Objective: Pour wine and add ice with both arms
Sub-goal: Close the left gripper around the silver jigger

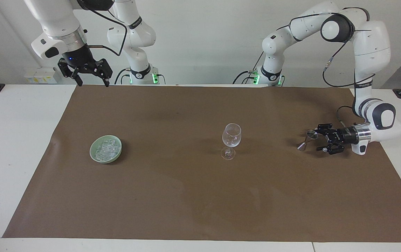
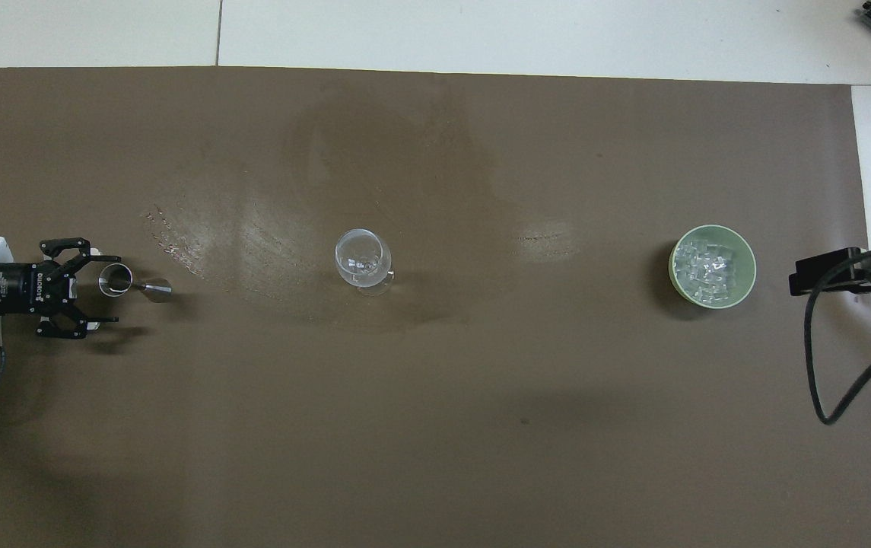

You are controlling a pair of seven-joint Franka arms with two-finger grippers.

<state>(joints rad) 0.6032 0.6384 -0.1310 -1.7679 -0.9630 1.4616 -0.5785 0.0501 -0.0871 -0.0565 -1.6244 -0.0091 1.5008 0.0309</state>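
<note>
Overhead view, left claw (image 2: 104, 289) beside jigger (image 2: 117, 279), spread

Even bright light, soft shadows, and pale glare on the brown mat (image 2: 176, 228).

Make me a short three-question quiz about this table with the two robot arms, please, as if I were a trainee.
1. True or false: the ice lies in the wine glass.
2. Which gripper is beside the metal jigger? A) left gripper B) right gripper
3. Fill in: the ice sits in a pale green ____.

Key: 1. False; it is all in the dish, toward the right arm's end. 2. A, open, low at the jigger; the right gripper waits raised, open. 3. dish.
</note>
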